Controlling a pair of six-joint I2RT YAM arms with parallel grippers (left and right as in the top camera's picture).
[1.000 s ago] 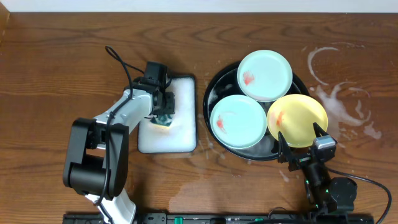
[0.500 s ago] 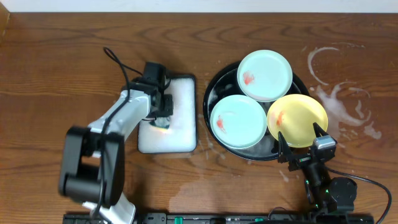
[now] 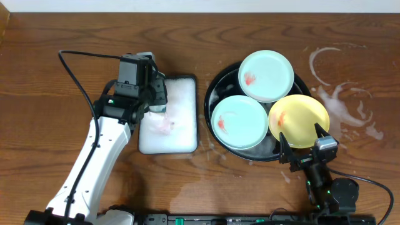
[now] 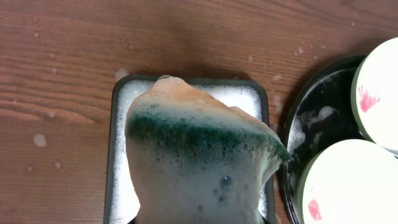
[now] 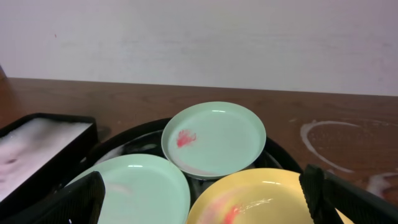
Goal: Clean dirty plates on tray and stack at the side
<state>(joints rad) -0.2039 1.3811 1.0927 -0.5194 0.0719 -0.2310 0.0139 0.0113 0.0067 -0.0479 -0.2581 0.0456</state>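
Left claw (image 3: 156, 107) pinches the soapy sponge (image 4: 199, 155) over its foam box (image 3: 195, 119); the three smeared plates (image 3: 240, 122) lie to its right in the black tray (image 3: 211, 94). Right claw (image 3: 302, 144), spread wide, sits nearer, at the yellow plate (image 3: 299, 119).

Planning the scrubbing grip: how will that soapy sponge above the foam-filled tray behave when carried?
The sponge looks soft, its body bulging and bent, so probably floppy. It is sudsy and wet, so likely slippery and dripping. Probably light for its size.
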